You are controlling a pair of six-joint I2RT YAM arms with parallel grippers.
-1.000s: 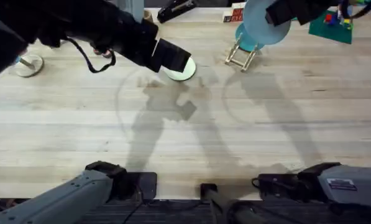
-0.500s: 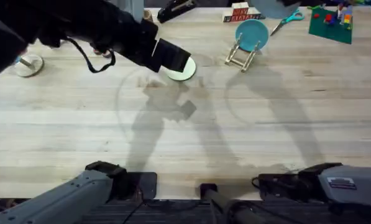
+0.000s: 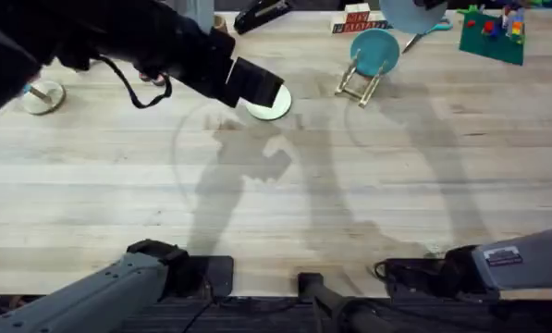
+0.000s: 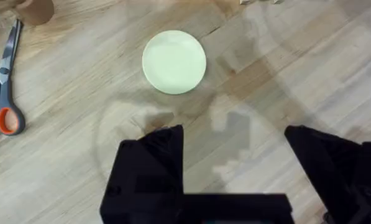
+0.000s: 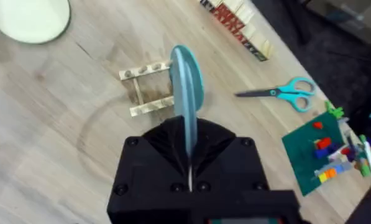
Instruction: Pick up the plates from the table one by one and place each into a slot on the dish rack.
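The cream plate (image 3: 274, 104) (image 4: 174, 62) lies flat on the table (image 3: 285, 203). My left gripper (image 3: 250, 83) (image 4: 235, 146) hovers open just short of it, with nothing between its fingers. High over the table's far side, my right gripper (image 5: 189, 149) is shut on the light blue plate (image 5: 189, 124), which stands on edge in it. The plate shows as a pale shape (image 3: 410, 11) at the overhead view's top. Below it stands the dish rack (image 3: 357, 85) (image 5: 146, 90), with a darker teal plate (image 3: 374, 53) upright in its far slot.
Teal scissors (image 3: 428, 28) (image 5: 284, 92), a box of wooden blocks (image 3: 354, 18) and a green board with toy bricks (image 3: 493, 32) lie behind the rack. Orange-handled scissors (image 4: 2, 93) lie near the cream plate. A small round dish (image 3: 42, 95) sits far left.
My right gripper has carried the light blue plate back from over the rack, uncovering the teal plate. The left arm has barely moved.
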